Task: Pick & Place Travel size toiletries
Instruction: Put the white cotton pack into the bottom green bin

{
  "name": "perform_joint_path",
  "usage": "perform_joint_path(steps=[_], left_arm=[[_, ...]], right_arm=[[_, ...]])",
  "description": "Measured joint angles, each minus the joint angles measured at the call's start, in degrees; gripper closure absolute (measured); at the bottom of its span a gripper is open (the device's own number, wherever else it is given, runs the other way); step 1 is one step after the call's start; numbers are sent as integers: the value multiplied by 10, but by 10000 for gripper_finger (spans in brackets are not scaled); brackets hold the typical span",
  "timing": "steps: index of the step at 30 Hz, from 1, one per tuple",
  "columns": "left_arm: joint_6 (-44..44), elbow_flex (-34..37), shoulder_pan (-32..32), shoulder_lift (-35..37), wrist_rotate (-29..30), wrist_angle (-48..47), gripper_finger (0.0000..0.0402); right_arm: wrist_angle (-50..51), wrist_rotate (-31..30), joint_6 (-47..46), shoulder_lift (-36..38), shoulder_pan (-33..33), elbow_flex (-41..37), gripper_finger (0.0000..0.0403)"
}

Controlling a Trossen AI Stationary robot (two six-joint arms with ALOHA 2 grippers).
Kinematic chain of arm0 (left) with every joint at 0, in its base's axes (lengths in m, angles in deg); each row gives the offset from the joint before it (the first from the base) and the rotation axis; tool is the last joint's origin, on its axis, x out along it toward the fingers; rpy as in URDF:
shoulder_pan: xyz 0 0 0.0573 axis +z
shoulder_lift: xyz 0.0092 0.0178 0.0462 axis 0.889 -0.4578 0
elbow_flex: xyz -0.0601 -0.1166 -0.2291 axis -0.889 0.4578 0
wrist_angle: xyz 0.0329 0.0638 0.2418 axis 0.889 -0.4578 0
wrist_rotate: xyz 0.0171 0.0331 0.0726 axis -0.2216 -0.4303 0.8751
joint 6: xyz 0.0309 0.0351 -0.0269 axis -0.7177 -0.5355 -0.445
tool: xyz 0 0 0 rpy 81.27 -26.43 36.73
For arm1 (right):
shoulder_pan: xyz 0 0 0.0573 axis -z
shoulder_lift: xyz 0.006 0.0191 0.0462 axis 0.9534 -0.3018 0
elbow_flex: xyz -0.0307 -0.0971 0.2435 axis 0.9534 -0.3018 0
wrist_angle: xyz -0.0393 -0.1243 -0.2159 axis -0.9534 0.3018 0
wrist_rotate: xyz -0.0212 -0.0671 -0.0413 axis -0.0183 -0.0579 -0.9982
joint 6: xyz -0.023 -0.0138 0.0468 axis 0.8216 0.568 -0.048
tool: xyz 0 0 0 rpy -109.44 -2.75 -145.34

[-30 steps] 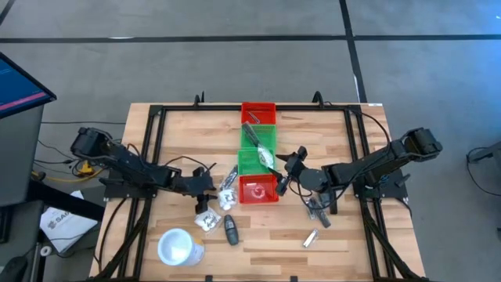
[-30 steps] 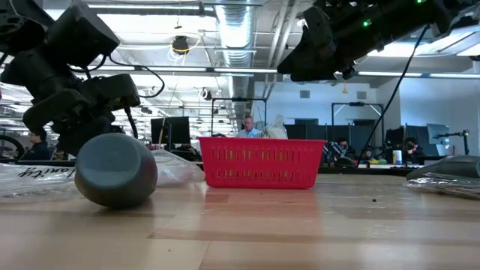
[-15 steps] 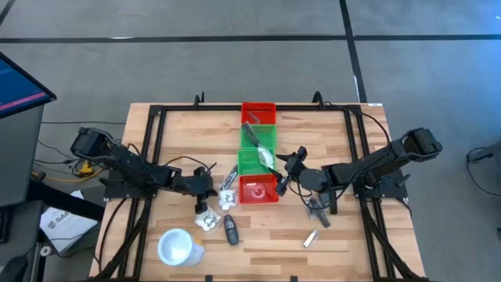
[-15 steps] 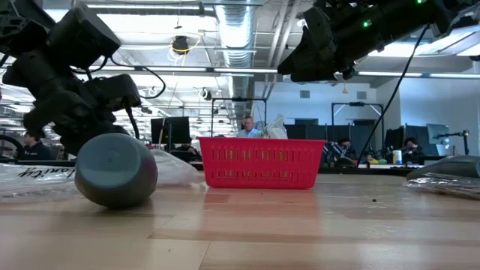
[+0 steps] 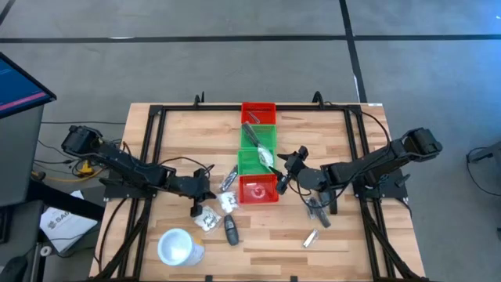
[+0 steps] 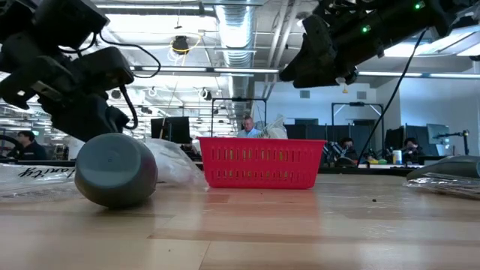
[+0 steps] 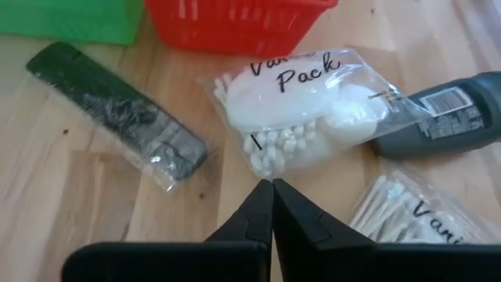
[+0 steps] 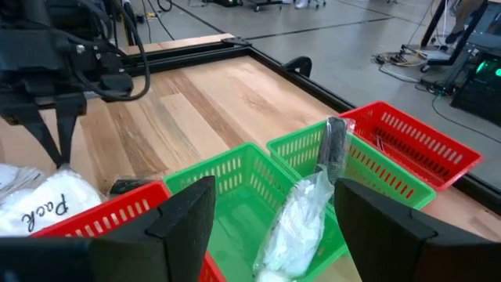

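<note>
My left gripper point(image 7: 272, 186) is clenched on the clear packet's point(image 7: 305, 98) edge, I think, beside the near red bin point(image 5: 258, 190). Right gripper point(image 5: 283, 178) hangs released. Some toiletries are binned; several remain near the tabletop's front edge.

The high view looks straight down on the whole table point(image 5: 180, 133); the low view faces level across it from tabletop height; each wrist view looks close past its own fingers; all four share the red bin point(image 5: 258, 190).
</note>
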Motion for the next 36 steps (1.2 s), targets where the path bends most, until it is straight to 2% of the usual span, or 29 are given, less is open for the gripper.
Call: perform_joint_path(steps=[4,12,20,28,36], left_arm=[[5,0,-2,33,10,-47,401],[-21,-1,-12,137,24,-58,401],[-65,-19,-12,225,84,-59,401],[-115,-66,-3,231,141,-57,401],[-157,-91,53,191,146,-26,401]], right_arm=[[0,0,0,0,0,0,154],[-2,10,0,0,0,0,154],[-9,11,0,0,0,0,154],[-28,12,0,0,2,0,154],[-30,30,3,0,12,0,154]])
